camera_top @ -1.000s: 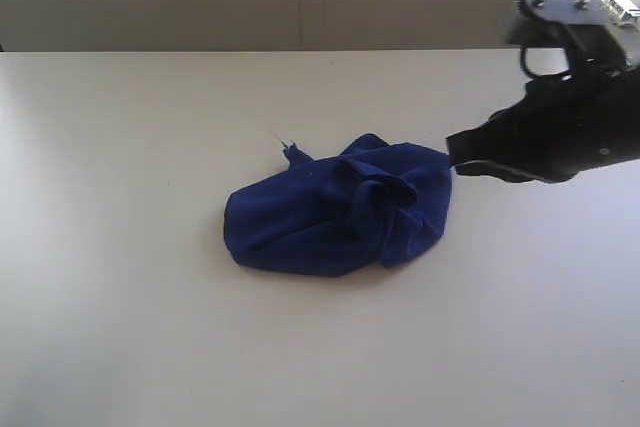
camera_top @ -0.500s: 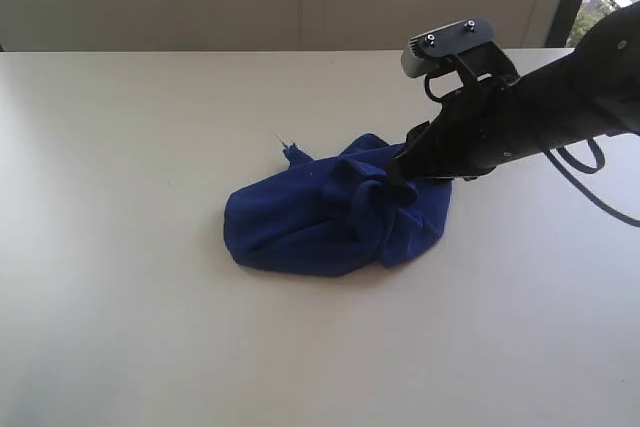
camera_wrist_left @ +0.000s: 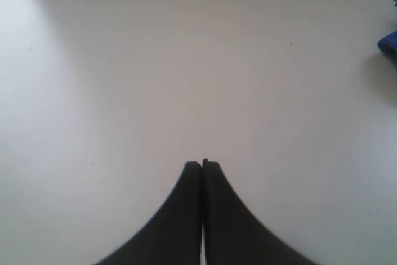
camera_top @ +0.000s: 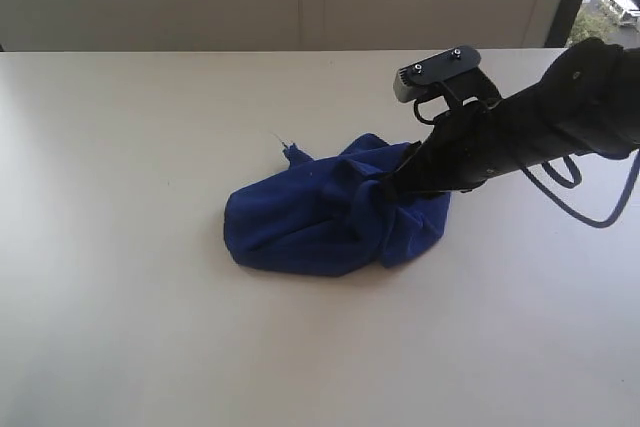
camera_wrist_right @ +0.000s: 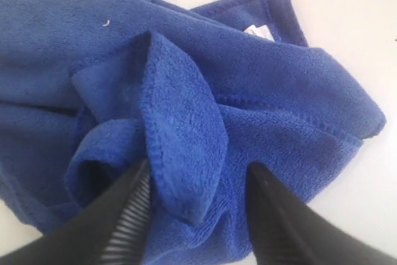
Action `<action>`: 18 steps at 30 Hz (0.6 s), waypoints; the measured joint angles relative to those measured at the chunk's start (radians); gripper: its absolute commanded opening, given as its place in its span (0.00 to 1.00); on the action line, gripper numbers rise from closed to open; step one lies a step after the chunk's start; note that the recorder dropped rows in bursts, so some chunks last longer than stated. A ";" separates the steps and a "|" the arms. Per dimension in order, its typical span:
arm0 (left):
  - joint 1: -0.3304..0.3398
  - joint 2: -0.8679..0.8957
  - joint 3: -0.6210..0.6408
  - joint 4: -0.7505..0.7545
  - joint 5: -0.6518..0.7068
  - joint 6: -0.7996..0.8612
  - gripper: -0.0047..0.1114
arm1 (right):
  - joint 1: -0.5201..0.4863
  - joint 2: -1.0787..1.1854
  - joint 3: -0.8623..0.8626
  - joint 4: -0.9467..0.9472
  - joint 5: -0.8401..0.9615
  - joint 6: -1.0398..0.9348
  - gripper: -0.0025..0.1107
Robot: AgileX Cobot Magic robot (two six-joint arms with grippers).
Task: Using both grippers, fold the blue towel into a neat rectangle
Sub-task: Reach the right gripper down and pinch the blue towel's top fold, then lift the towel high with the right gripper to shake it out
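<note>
We note a pale table [camera_top: 120, 297] filling the view, wall behind its far edge. The blue towel [camera_top: 310, 217] lies crumpled in a loose heap near the middle of the table, slightly right of centre, not folded flat; its hems run in several directions in the right wrist view [camera_wrist_right: 260, 91]. The right arm [camera_top: 560, 117] reaches in from the right, low over the table, with a black cable [camera_top: 590, 212] looping beneath it. The right gripper [camera_top: 398, 179] sits at the heap's right side, jaws spread and released, straddling a raised fold [camera_wrist_right: 183, 147] of the cloth [camera_wrist_right: 198, 172]; one finger [camera_wrist_right: 127, 215] lies against the fold, and we see nothing pinched. The left gripper [camera_wrist_left: 202, 164] is clenched, jaws pressed together on nothing, over bare table, well apart from the towel, whose edge shows only at the frame's margin [camera_wrist_left: 389, 44]. A small pointed corner [camera_top: 293, 153] sticks out at the heap's far left. A tiny white tag [camera_wrist_right: 252, 30] shows by one hem.
</note>
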 measured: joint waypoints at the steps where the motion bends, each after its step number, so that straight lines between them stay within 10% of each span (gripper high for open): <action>1: 0.000 0.000 0.000 0.000 0.000 0.000 0.04 | 0.000 0.005 0.000 0.000 -0.008 0.000 0.39; 11: 0.000 0.000 0.000 0.000 0.000 0.000 0.04 | 0.000 0.054 -0.010 0.000 -0.008 0.000 0.02; 18: 0.000 0.000 0.000 0.000 0.000 0.000 0.04 | 0.000 -0.010 -0.042 0.000 0.015 0.000 0.02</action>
